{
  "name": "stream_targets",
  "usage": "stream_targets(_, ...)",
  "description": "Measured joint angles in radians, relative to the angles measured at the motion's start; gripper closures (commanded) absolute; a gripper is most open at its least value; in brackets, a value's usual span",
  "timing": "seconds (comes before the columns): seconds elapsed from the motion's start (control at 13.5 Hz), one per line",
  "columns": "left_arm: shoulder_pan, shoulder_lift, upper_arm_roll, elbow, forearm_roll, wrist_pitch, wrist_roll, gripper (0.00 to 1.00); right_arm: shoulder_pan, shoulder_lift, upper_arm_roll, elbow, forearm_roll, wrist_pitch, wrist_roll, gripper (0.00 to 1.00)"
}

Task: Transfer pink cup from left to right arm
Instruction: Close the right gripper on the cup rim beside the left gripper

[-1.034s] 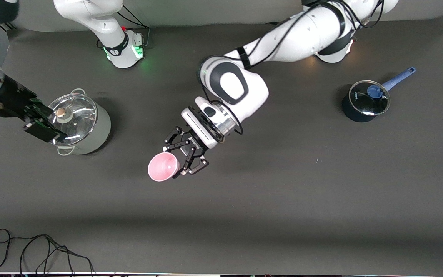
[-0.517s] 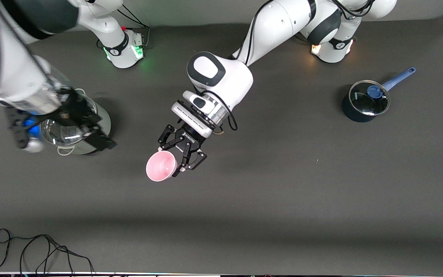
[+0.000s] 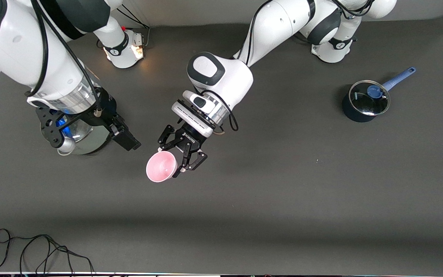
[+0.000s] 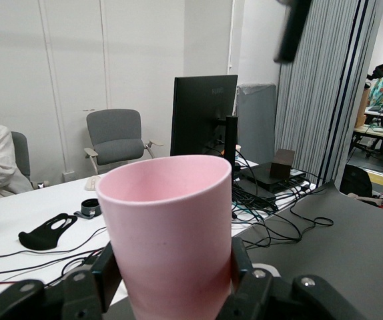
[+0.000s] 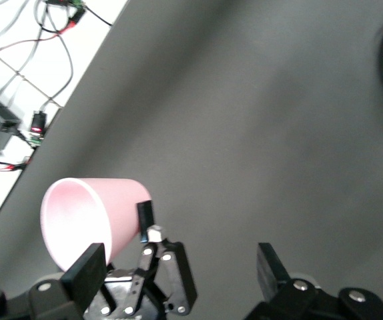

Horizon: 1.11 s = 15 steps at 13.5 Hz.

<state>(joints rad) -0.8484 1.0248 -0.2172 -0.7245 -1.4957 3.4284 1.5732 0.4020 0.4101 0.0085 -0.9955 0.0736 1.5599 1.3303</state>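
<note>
I'm running the handover from afar, and I judge the step in hand to be bringing the right gripper [image 3: 90, 132] onto the pink cup [image 3: 161, 166]; to do it well I would bring the spread jaws in square to the cup's free wall, toward the mouth end, clear of the left gripper's [image 3: 178, 158] fingers [image 4: 245, 253], and close only once both pads bracket the wall; the left should not let go until the right has a firm hold, or the cup may drop to the table [image 3: 283, 192]; a thin tapered tumbler could squirt out of a skewed pinch, so I would keep the closing slow and centred.

The left gripper is pinching the pink cup near its base, holding it in the air over the middle of the table; the cup's mouth points away from that gripper's palm and tilts up toward the front camera.

The right gripper hangs with its jaws spread wide and holding nothing, over the lidded steel pot [image 3: 87, 138] toward the right arm's end of the table; in its wrist view the cup [image 5: 91, 220] lies just ahead of its fingertips [image 5: 85, 267], off-centre toward one finger and not yet between the two; they are near but apart.
</note>
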Motion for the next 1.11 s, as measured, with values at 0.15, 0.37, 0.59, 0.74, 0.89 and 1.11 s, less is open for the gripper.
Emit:
stream_targets(0.15,0.0,0.0,0.0,0.0,0.0,0.0,0.0,1.0,0.002,0.0,0.0,0.004,-0.01,0.056,0.0,0.0)
stream_targets(0.37,0.0,0.0,0.0,0.0,0.0,0.0,0.0,1.0,0.016,0.023,0.0,0.003,-0.049,0.103,0.0,0.01)
stream_targets(0.59,0.0,0.0,0.0,0.0,0.001,0.0,0.0,1.0,0.037,0.069,0.0,0.003,-0.066,0.129,0.0,0.01)
stream_targets(0.74,0.0,0.0,0.0,0.0,0.001,0.0,0.0,1.0,0.045,0.087,0.0,0.004,-0.069,0.132,0.0,0.01)
stream_targets(0.89,0.0,0.0,0.0,0.0,0.001,0.0,-0.001,1.0,0.045,0.096,0.0,0.004,-0.07,0.132,0.0,0.03)
stream_targets(1.11,0.0,0.0,0.0,0.0,0.001,0.0,-0.001,1.0,0.045,0.098,0.0,0.004,-0.08,0.132,0.0,0.12)
